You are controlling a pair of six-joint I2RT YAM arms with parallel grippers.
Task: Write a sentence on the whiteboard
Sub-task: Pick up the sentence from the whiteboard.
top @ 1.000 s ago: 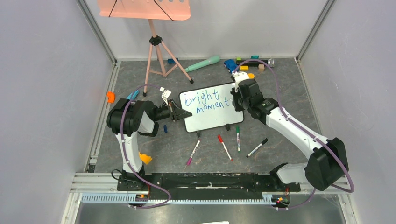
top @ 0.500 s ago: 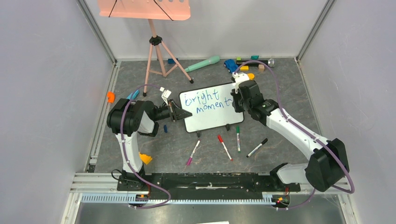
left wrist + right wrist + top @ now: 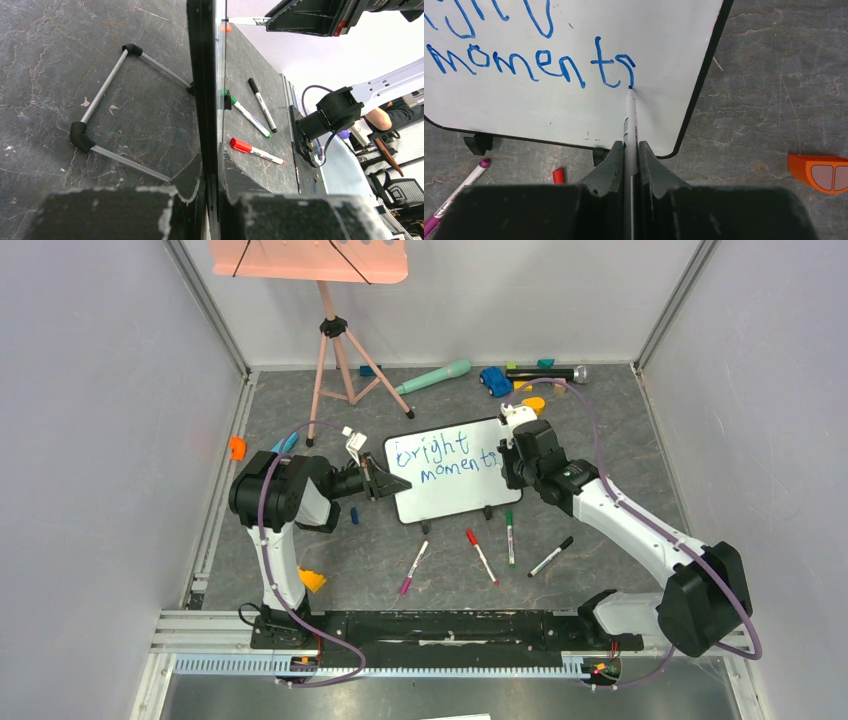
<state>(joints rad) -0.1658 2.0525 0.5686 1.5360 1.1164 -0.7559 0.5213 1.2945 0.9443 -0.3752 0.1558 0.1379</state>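
- The small white rectangular whiteboard, with its thin black frame, stands tilted on two black feet in the middle of the dark grey bench, between the two arms.
- Its left edge is clenched by the left jaws. In the left wrist view the black frame is seen running straight between them.
- A white-barrelled blue marker pen is grasped by the right jaws. Its tip is pressed to the board at the foot of the last stroke.
- The blue handwritten sentence is partly done. "Bright" is written on the upper line and "moments" on the second, though the closing "s" looks only half formed.
- The lower strip of the board is blank, so the task is judged well past halfway. The "s" is to be finished before a full sentence can be read.
- Four capped pens are left lying on the bench just in front of the board: a magenta pen, a red pen, a green pen and a black pen.
- Compared with a second earlier, the second line has been lengthened. Only "moment" was shown then, and the hooked stroke after the "t" has been added since.
- The right wrist has been drawn slightly toward the near side along the board's right edge. The board, the left arm and the loose pens are unchanged.
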